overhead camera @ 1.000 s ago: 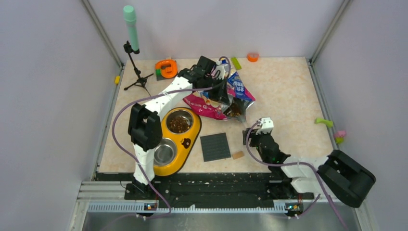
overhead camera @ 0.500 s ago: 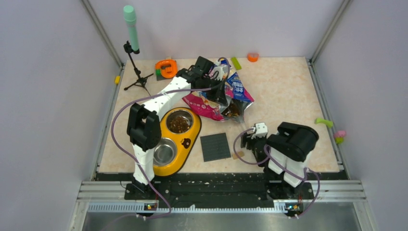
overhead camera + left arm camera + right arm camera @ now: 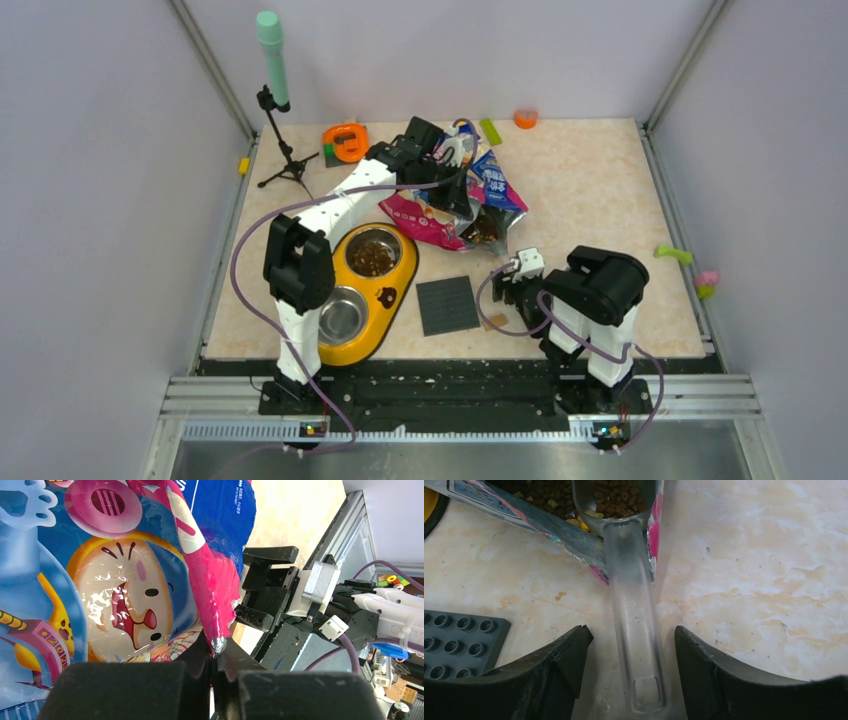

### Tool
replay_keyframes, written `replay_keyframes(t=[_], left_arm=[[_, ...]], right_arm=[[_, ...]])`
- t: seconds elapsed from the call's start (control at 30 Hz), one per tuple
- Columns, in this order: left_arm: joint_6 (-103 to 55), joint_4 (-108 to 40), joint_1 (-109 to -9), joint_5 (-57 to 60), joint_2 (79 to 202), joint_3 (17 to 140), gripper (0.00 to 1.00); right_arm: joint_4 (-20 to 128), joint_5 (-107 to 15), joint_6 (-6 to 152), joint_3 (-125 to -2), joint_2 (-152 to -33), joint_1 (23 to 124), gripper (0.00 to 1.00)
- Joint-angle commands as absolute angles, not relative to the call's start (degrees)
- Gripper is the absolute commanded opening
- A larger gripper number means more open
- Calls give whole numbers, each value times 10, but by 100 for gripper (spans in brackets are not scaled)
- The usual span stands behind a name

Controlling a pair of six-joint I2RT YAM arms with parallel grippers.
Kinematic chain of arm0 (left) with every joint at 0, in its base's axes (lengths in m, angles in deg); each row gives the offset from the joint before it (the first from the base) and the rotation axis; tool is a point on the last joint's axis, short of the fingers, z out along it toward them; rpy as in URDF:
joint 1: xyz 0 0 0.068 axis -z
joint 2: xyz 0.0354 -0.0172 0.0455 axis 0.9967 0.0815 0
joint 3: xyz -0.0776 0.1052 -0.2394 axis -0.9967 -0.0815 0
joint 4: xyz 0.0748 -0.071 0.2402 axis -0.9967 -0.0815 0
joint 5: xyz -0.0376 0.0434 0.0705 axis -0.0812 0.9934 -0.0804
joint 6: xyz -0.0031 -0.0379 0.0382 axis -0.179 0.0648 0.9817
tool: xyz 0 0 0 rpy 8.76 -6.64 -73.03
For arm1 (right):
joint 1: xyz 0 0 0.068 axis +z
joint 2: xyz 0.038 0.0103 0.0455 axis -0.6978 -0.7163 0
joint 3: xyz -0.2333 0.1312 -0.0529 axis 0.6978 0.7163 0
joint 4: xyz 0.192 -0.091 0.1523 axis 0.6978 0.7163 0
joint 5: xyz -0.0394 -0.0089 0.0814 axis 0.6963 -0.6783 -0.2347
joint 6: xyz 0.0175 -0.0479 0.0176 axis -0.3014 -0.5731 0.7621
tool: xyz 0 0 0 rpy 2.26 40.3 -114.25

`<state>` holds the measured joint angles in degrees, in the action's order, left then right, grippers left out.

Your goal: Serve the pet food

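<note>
Lowered a little, the open right gripper (image 3: 630, 630) straddled the stiff scoop handle (image 3: 629, 580), the best hold for loose pet food (image 3: 616, 495); the left gripper (image 3: 215, 656) clamped the bag (image 3: 100, 580).

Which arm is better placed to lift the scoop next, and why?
Right. The right gripper, open, straddles the clear scoop by its handle; its bowl holds pet food. The left gripper is clamped on the bag at its edge.

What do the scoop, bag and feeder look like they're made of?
Scoop: clear, slightly frosted plastic, probably; the tabletop shows through its handle.
Bag: glossy printed film, with creases and sharp glare; silvery at one edge.
Feeder: shiny yellow body, likely plastic; its empty bowl looks like polished metal.
</note>
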<state>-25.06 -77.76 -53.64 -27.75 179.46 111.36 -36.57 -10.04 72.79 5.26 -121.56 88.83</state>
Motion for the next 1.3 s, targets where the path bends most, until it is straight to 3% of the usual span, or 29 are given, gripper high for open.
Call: replay_keyframes(t=[0.0, 0.23, 0.57, 0.7, 0.8, 0.97, 1.07, 1.27], left_arm=[[-238, -758, -553, -260, 1770, 1117, 0], [-245, -755, -553, -261, 1777, 1118, 0], [-256, -755, -553, -261, 1788, 1129, 0], [-265, -766, -554, -261, 1788, 1145, 0], [-275, -773, -554, -263, 1786, 1160, 0], [-271, -802, -553, -270, 1783, 1184, 0], [-268, -818, -553, -274, 1783, 1191, 0], [-270, -823, -554, -280, 1781, 1195, 0]], right_arm=[[-455, -202, 722, 61, -1258, 866, 63], [-455, -237, 718, 53, -1255, 843, 50], [-455, -249, 707, 72, -1219, 839, 6], [-431, -264, 741, 100, -1159, 838, 0], [-272, -282, 786, 83, -1072, 838, 0], [174, -268, 833, -38, -888, 838, 0], [338, -257, 816, -93, -814, 838, 0], [601, -294, 827, -226, -786, 820, 0]])
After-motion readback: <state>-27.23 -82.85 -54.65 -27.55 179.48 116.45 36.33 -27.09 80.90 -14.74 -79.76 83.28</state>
